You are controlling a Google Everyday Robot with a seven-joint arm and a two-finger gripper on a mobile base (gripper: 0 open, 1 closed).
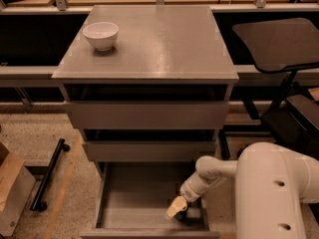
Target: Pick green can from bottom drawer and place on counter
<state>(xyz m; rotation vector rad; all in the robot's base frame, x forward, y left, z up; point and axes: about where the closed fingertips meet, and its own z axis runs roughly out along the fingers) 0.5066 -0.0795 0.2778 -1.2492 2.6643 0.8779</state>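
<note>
The bottom drawer [132, 203] is pulled open at the foot of the grey cabinet. My gripper [177, 208], with tan tips, reaches down into the drawer's right front corner from the white arm [214, 171] on the right. The green can [184, 217] shows only as a small dark shape right under and behind the gripper, mostly hidden by it. The counter [159, 44] is the flat grey top of the cabinet, well above the gripper.
A white bowl [101, 35] stands on the counter's back left. The two upper drawers [147, 114] are slightly open. A dark office chair [279, 44] stands to the right. A black bar [47, 176] and a cardboard box [12, 188] lie on the floor left.
</note>
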